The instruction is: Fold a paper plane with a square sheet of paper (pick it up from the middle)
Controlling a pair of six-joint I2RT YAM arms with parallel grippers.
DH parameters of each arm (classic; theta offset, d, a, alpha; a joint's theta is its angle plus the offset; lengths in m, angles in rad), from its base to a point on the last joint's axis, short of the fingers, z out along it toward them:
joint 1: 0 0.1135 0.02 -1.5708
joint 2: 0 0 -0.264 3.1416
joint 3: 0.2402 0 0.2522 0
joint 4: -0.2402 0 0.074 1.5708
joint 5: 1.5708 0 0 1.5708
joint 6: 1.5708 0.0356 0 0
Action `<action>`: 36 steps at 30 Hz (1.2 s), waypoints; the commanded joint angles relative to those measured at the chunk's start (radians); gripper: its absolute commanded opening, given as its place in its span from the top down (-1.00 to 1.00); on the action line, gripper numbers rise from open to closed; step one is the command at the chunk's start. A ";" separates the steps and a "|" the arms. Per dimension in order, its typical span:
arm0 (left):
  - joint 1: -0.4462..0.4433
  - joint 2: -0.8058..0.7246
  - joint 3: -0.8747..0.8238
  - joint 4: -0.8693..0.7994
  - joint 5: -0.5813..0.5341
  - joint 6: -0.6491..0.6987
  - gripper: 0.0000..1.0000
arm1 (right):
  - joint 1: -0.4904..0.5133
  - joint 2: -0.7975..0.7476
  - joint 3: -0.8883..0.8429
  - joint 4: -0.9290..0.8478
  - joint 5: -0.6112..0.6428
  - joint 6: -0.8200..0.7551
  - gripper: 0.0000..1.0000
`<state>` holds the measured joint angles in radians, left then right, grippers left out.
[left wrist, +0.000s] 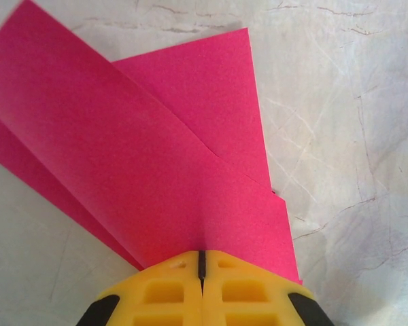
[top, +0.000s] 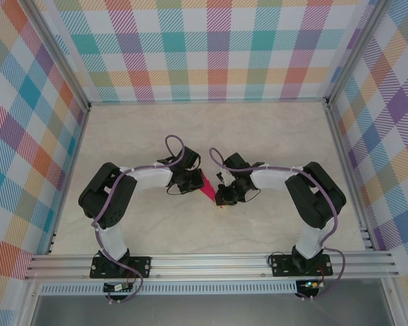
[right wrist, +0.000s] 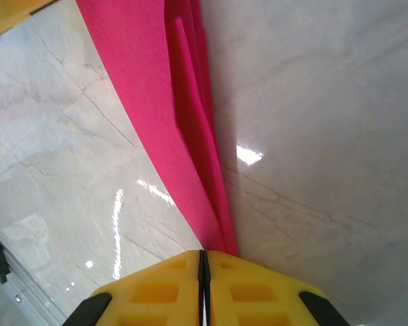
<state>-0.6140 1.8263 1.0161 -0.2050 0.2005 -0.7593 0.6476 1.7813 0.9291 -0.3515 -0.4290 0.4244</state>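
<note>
The left jaws, at 9 o'clock, clench the paper plane mid-worktop; the right jaws, at 3 o'clock, are part open at its end.

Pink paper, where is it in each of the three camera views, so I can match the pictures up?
Top external: pink paper, a small sliver at centre, between the left gripper and the right gripper.
Left wrist: broad folded layers across the upper left and middle, clamped in the yellow fingers at the bottom.
Right wrist: a narrow strip from top centre down into the yellow fingers.
Shared landmark: the pale marbled table beneath it.
</note>
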 commanded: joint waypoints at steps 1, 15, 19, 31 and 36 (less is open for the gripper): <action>0.000 0.095 -0.039 -0.103 -0.123 0.024 0.92 | -0.006 -0.007 -0.053 -0.115 0.017 -0.032 0.79; 0.000 0.088 -0.045 -0.085 -0.101 0.023 0.92 | -0.019 -0.137 0.033 -0.079 -0.072 -0.032 0.74; 0.000 0.088 -0.045 -0.083 -0.100 0.019 0.91 | -0.002 -0.046 0.107 -0.055 -0.067 -0.018 0.74; -0.003 0.086 -0.032 -0.088 -0.095 0.019 0.91 | 0.015 0.074 0.149 -0.059 -0.068 -0.033 0.75; -0.003 0.079 -0.027 -0.095 -0.096 0.022 0.92 | 0.011 0.098 0.140 -0.073 -0.011 -0.026 0.77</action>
<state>-0.6147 1.8271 1.0195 -0.2085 0.2008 -0.7574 0.6563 1.8576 1.0603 -0.3988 -0.4625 0.4061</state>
